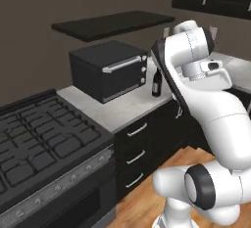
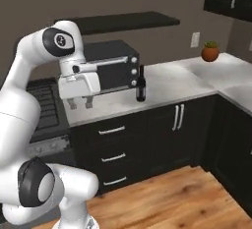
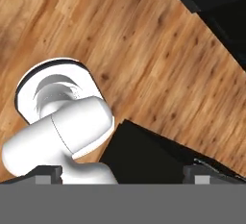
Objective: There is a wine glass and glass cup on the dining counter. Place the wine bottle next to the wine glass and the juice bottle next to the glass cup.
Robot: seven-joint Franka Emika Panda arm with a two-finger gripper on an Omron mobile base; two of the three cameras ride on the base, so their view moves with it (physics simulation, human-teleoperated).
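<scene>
The wine bottle (image 2: 141,84) stands upright on the counter (image 2: 167,85) beside a black toaster oven (image 2: 110,66). The end effector (image 2: 80,103), fingers spread and empty, hangs well apart to its left.

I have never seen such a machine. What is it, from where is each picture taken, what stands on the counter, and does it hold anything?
It is a white robot arm on a driving base in a rendered kitchen. Two pictures come from cameras behind the arm, left and right. The third looks along the hand, down at the wooden floor. On the wall counter stand a black toaster oven, the dark wine bottle beside it, and a small potted plant. A stove lies left. The gripper has its fingers open and holds nothing.
</scene>
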